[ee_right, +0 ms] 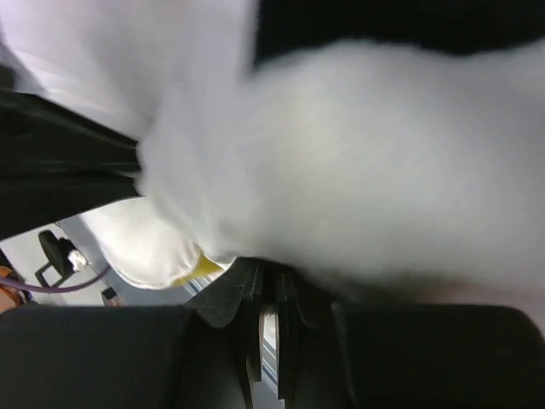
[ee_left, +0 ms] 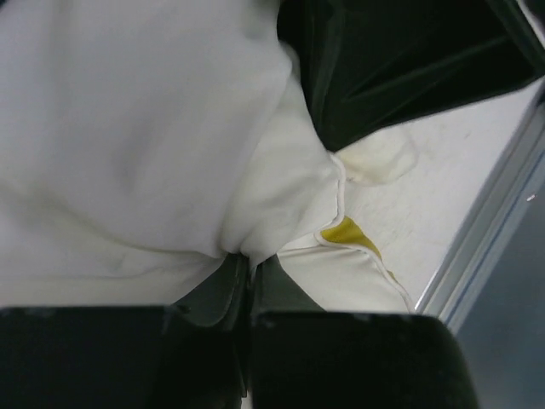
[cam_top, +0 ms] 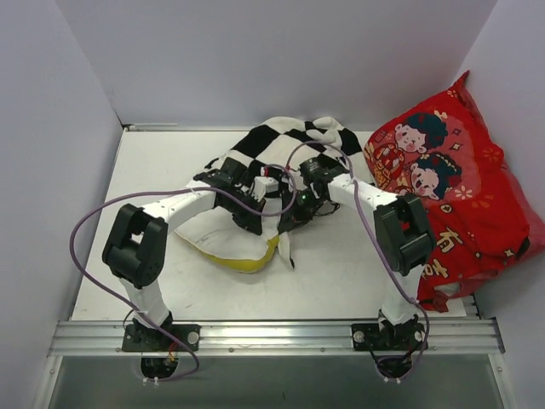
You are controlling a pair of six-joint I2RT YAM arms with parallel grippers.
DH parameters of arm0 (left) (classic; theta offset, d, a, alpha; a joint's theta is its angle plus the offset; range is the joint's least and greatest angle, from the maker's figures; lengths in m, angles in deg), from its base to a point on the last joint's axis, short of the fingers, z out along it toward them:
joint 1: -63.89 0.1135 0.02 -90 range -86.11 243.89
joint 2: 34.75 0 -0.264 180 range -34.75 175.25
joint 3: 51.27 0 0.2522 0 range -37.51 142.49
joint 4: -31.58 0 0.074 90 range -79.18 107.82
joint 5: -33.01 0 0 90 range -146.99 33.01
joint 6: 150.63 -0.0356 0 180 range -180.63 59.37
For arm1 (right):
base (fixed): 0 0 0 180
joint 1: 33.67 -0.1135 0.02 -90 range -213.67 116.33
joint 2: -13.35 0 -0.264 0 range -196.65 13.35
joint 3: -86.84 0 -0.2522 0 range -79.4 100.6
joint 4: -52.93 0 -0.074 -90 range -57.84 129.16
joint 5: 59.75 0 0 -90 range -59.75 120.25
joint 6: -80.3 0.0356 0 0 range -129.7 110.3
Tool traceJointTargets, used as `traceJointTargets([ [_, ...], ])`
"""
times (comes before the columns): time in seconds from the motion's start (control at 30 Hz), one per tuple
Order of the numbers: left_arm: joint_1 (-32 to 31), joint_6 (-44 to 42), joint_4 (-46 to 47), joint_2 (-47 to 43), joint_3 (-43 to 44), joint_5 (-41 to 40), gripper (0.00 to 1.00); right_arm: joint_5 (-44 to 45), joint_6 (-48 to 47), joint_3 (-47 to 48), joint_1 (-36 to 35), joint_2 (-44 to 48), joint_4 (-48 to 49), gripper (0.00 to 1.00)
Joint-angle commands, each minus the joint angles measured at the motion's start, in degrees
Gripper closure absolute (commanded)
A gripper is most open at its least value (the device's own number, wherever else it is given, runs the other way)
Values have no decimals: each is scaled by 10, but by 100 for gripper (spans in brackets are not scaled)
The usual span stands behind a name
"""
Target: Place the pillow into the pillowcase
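Top external, white table [cam_top: 341, 264], pale walls [cam_top: 255, 60], left jaws pinching pillow [cam_top: 221, 243], right jaws pinching pillowcase [cam_top: 281, 141].

You have one pillow [cam_top: 223, 241], one pillowcase [cam_top: 281, 141] and one red cushion [cam_top: 460, 196] on one tabletop [cam_top: 341, 264], plus a left pincer [ee_left: 251, 281] and a right pincer [ee_right: 271, 298], two in all.

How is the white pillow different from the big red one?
The pillow is plain cream with a yellow edge; the red cushion shows cartoon children. The pillow is smaller than the red cushion. The pillow lies on the table; the red cushion leans on the right wall. Both look soft.
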Motion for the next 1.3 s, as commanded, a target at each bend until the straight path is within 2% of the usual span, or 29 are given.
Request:
traceJointTargets([
  [0.0, 25, 94, 121, -14, 75, 118, 100, -109, -7, 72, 13, 62, 7, 100],
  [0.07, 45, 151, 181, -25, 96, 212, 100, -140, -9, 91, 31, 92, 6, 100],
  [0.1, 49, 220, 214, -30, 97, 244, 100, -154, -5, 114, 35, 129, 6, 100],
  [0.17, 53, 319, 388, -47, 87, 309, 100, -163, 0, 140, 39, 181, 6, 100],
  [0.2, 53, 453, 471, -52, 64, 328, 100, -161, 5, 177, 38, 196, 6, 100],
  [0.23, 51, 521, 624, -57, 55, 336, 100, -149, 7, 195, 35, 209, 8, 100],
  [0.27, 46, 646, 695, -52, 53, 346, 100, -143, 8, 218, 30, 228, 10, 100],
  [0.3, 46, 711, 762, -42, 59, 347, 100, -134, 11, 237, 26, 234, 11, 100],
  [0.33, 46, 781, 913, -33, 63, 341, 100, -119, 15, 276, 25, 239, 14, 100],
  [0.37, 50, 927, 993, -23, 69, 329, 100, -109, 19, 294, 22, 239, 15, 100],
  [0.4, 61, 993, 1134, 6, 93, 301, 100, -102, 23, 313, 17, 238, 16, 100],
  [0.47, 81, 1123, 1195, 36, 113, 279, 100, -82, 24, 368, 10, 227, 17, 100],
  [0.5, 110, 1148, 1212, 52, 87, 242, 100, -78, 25, 385, 3, 218, 16, 100],
  [0.6, 154, 1123, 1194, 46, 23, 253, 100, -75, 30, 421, 0, 166, 10, 100],
  [0.63, 183, 1119, 1191, 47, -27, 270, 100, -74, 30, 422, -1, 152, 9, 100],
  [0.7, 216, 1066, 1128, 41, -79, 292, 99, -73, 26, 420, -8, 99, 6, 100],
  [0.73, 247, 1040, 1102, 39, -100, 320, 91, -71, 27, 418, -17, 80, 5, 100],
  [0.8, 288, 916, 1010, 35, -144, 342, 79, -67, 20, 418, -29, 19, 5, 98],
  [0.83, 305, 872, 909, 26, -155, 341, 63, -70, 26, 424, -33, -4, 4, 86],
  [0.87, 360, 767, 846, 21, -157, 335, 50, -77, 27, 436, -42, -52, 4, 75],
  [0.9, 378, 708, 774, 17, -147, 330, 45, -78, 43, 477, -43, -73, 1, 55],
  [0.93, 399, 650, 634, 13, -130, 327, 39, -71, 54, 501, -41, -92, -6, 47],
  [0.97, 425, 515, 552, 12, -109, 296, 32, -70, 60, 528, -34, -120, -10, 38],
  [1.0, 436, 435, 354, 15, -44, 269, 28, -53, 57, 556, -28, -124, -15, 19],
  [1.03, 438, 369, 271, 21, -15, 238, 27, -42, 52, 559, -22, -125, -16, 12],
  [1.07, 439, 267, 209, 28, 13, 213, 26, -31, 44, 559, -16, -117, -16, 8],
  [1.1, 438, 234, 127, 37, 54, 167, 25, -26, 37, 558, 1, -110, -17, 6],
  [1.2, 441, 172, 60, 20, 58, 88, 23, 12, -27, 541, 27, -68, -62, 6],
  [1.27, 449, 166, 60, -4, 27, 83, 22, 64, -124, 492, 30, -26, -99, 6],
])
